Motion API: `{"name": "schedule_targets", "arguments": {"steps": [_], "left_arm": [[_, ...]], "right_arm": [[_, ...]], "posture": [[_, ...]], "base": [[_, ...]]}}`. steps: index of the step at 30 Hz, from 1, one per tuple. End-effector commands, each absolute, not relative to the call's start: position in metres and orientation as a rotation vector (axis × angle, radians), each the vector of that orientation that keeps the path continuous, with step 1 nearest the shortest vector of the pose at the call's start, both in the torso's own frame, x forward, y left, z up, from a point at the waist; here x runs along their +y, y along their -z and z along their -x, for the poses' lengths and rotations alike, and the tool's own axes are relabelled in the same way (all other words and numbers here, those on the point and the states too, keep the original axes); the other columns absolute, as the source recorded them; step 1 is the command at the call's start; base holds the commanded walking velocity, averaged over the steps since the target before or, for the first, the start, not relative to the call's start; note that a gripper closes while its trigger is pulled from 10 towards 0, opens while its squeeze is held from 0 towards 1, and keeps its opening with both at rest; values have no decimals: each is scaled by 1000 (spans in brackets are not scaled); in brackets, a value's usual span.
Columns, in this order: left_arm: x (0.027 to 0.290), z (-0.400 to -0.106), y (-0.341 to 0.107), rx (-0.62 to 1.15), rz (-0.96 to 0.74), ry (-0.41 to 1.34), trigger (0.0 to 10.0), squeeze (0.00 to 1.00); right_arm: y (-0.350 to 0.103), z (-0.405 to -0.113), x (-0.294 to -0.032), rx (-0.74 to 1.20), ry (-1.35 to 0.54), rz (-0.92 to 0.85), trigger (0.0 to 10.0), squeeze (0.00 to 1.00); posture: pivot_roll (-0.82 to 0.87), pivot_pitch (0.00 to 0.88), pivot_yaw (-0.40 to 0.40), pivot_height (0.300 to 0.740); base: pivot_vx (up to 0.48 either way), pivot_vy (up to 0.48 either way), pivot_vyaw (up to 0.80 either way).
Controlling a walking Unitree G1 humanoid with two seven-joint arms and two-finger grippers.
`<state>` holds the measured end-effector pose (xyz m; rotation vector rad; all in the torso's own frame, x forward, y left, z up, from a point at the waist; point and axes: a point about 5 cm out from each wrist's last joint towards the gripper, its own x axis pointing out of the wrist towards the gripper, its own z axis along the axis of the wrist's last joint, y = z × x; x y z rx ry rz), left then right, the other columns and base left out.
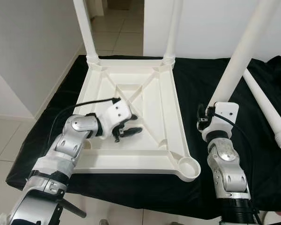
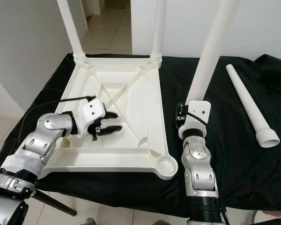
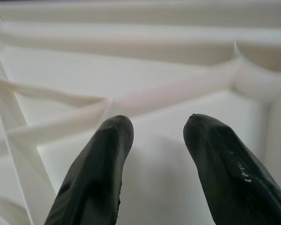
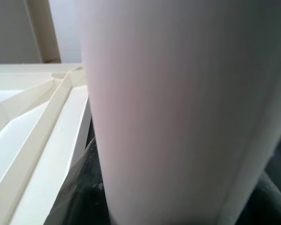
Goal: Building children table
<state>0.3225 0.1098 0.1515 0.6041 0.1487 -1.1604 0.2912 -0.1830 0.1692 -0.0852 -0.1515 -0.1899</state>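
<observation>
The inverted tabletop (image 1: 145, 101) lies on the black-draped counter (image 1: 201, 79), its near empty corner socket (image 1: 189, 166) close to the counter edge. The right gripper (image 1: 210, 112) apparently clamps a leg (image 1: 241, 51); a tilted entry could jam. The left gripper (image 1: 126, 129), parted and empty, moves over the ribs. A spare leg (image 1: 267, 105) limits room rightward.
</observation>
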Motion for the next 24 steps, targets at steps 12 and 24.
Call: {"name": "schedule_targets", "arguments": {"steps": [12,24], "left_arm": [[135,-352,-153,94,-443,556,10000,0],[159,-365,-153,120,-329,266,10000,0]], "right_arm": [[-173,-294,-185,-170,199,91,10000,0],[-178,-300,-181,-190,194,82,10000,0]], "posture": [[-71,0,22,740],[-72,0,16,740]], "base": [[0,0,0],[0,0,0]]}}
